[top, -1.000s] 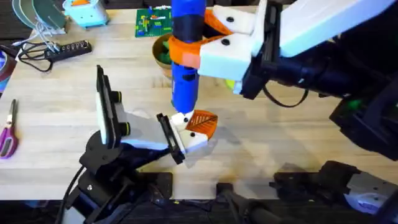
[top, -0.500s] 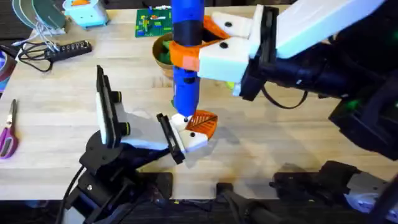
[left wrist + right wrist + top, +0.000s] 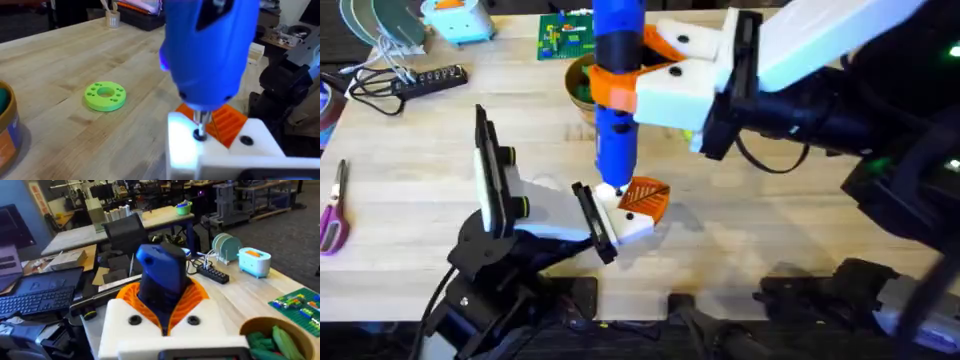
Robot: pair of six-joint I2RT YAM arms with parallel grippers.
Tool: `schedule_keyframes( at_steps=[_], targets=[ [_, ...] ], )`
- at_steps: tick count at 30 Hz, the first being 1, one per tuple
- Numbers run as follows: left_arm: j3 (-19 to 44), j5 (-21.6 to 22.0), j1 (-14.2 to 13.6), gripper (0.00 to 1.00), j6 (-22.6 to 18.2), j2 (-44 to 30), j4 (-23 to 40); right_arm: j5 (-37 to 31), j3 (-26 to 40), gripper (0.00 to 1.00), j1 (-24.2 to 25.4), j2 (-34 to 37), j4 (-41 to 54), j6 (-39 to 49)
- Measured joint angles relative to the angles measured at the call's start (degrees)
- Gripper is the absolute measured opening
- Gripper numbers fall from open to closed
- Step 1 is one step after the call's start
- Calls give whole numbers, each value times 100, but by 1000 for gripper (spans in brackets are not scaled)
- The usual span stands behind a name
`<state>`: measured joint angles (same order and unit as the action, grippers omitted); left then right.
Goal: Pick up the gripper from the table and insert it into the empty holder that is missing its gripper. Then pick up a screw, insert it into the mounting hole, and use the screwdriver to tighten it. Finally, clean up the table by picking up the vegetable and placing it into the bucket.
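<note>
The right gripper (image 3: 642, 72) was clamped around the screwdriver (image 3: 616, 90), its orange ribbed pads (image 3: 620, 85) pressed to the blue barrel and holding it upright over the middle of the table. In the left wrist view the screwdriver (image 3: 207, 50) came down to a thin metal bit (image 3: 200, 122) whose tip sat in a dark hole in the top of the holder (image 3: 220, 150). The gripper (image 3: 645, 198), the orange ribbed wedge, lay against that white block on its far side.

The holder was part of the left gripper (image 3: 605, 222), held out just below the screwdriver.

Behind the barrel stood the bucket (image 3: 582, 85), with green toys inside; the right wrist view showed its tan rim (image 3: 272, 330) and green shapes within, though which one was the vegetable I could not tell.

The table (image 3: 410, 150) was pale butcher-block wood with visible seams. On it lay a flat green ring-shaped disc (image 3: 105, 95), a green circuit-board-like plate (image 3: 567, 37) at the far edge, a black power strip (image 3: 425, 78) with white cables, a light blue toaster-like toy (image 3: 458, 20) and purple-handled scissors (image 3: 333, 210) at the left side.

Around it was a workshop: desks, a keyboard (image 3: 35, 300), a black chair (image 3: 122, 232) and shelving. No writing was readable.
</note>
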<state>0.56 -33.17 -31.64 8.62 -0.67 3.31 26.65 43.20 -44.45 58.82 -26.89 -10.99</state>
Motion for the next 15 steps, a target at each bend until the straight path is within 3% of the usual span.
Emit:
schedule_keyframes(
  at_steps=[15],
  targets=[
    [0,0,0,15,0,0,2,-2,0,24,28,101,8,-105]
  ],
)
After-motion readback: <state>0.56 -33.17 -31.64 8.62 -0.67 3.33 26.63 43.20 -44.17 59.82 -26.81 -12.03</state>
